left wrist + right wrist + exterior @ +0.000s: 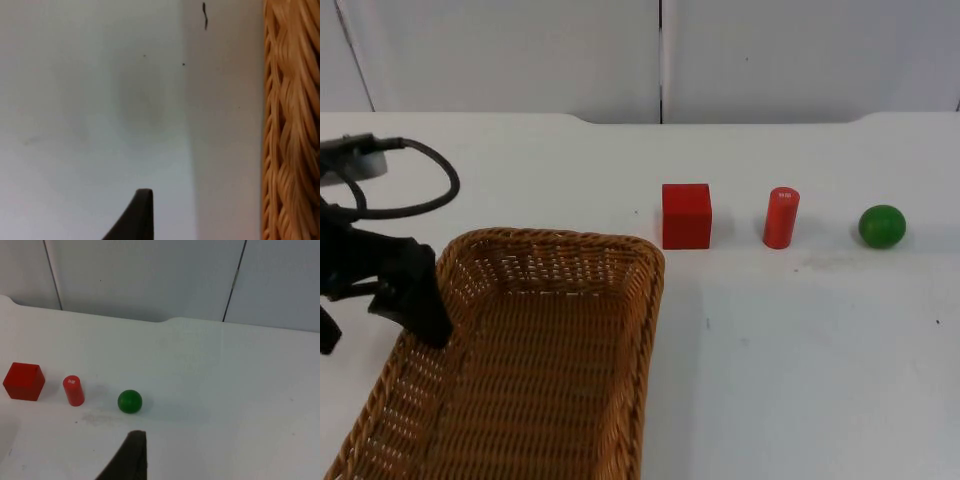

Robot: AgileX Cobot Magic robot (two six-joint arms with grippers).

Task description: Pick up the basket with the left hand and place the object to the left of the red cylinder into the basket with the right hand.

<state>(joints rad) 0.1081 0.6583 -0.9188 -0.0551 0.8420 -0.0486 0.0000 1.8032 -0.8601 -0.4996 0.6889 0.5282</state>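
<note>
The left gripper (420, 305) is seen at the left rim of the wicker basket (535, 360), which sits on the white table (800, 350); its fingers are not closed on the rim. The red cube (686, 215) stands just left of the red cylinder (781, 217), with a green ball (882, 226) further right. Whether the right gripper is open cannot be told.

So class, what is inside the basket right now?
The basket shows only its woven floor and walls. The left pincer at its left rim hides a small part; its near end is cut off.
</note>
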